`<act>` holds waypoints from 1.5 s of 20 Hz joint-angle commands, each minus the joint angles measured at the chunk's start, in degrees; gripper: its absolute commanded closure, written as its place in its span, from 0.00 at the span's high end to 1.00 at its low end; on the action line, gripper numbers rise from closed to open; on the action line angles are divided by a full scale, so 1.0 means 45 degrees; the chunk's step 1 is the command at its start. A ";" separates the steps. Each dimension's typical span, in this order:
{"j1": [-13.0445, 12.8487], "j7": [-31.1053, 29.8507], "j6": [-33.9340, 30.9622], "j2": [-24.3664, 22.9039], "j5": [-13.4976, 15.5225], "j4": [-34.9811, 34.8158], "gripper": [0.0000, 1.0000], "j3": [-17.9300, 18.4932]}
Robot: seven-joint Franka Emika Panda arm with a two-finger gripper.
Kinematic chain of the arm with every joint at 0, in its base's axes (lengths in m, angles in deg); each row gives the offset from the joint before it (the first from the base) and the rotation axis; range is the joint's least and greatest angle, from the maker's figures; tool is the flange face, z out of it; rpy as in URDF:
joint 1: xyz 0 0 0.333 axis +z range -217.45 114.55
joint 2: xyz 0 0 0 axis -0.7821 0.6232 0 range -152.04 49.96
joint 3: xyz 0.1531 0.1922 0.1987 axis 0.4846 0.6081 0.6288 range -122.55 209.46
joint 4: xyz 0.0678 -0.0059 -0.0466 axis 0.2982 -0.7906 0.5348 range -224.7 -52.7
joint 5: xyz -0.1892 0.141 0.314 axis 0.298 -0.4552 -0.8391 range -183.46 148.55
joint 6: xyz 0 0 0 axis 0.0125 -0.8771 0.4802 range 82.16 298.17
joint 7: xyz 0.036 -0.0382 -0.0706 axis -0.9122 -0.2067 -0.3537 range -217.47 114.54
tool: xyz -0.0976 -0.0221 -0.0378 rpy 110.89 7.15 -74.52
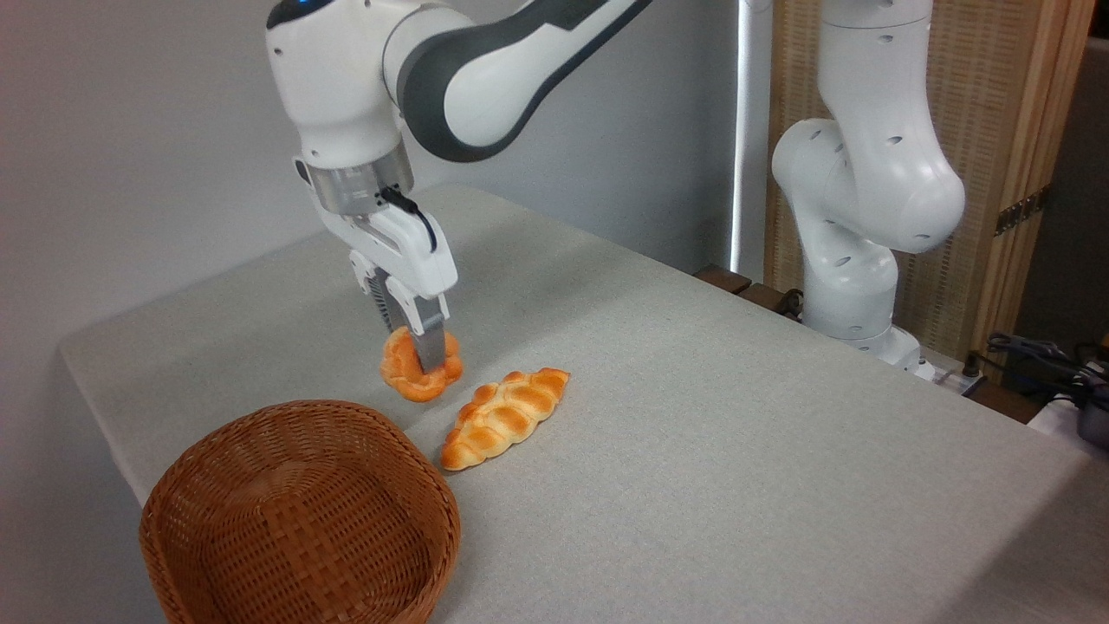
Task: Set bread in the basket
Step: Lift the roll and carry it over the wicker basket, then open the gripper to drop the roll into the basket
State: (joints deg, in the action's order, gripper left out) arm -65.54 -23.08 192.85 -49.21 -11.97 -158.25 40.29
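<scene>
Grey cloth-covered counter (693, 451), pale wall behind. Item: bread (419, 368), small round orange-golden bun, swirled top, lifted clear of the counter. Hand (418, 347) descends from 12 o'clock, its fingers clamped on the bun's sides. Braided loaf (505, 417) lies just beside at 4 o'clock, apart. Basket (299, 520), brown wicker, deep, holds nothing, near at 7 o'clock. Status, judged: grasp made; carry and release into basket remain.
</scene>
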 commanded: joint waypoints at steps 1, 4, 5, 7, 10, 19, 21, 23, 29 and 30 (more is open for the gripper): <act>0.0026 -0.0019 -0.0079 -0.0133 -0.0183 0.0692 0.41 0.0293; 0.0026 0.0253 0.0312 -0.0172 -0.0183 0.1101 0.41 0.0782; 0.0026 0.0351 0.0448 -0.0153 -0.0183 0.1238 0.41 0.0802; 0.0026 0.0411 0.1207 -0.0153 -0.0183 0.1240 0.42 0.1132; 0.0046 0.0411 0.2225 -0.0114 -0.0144 0.1240 0.52 0.1542; 0.0026 0.0411 0.3633 0.0355 -0.0183 0.1240 1.00 0.1798; 0.0007 0.0391 0.3614 0.0374 -0.0183 0.1240 1.00 0.1740; -0.0013 0.0391 0.3517 0.0452 -0.0183 0.1220 1.00 0.1700; -0.0071 0.0333 0.1004 0.0277 -0.0629 0.1279 1.00 0.1661; -0.0091 0.0313 0.0262 0.0257 -0.0999 0.1318 1.00 0.1642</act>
State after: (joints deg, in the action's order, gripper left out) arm -65.53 -21.87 201.95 -47.24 -12.77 -152.96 47.57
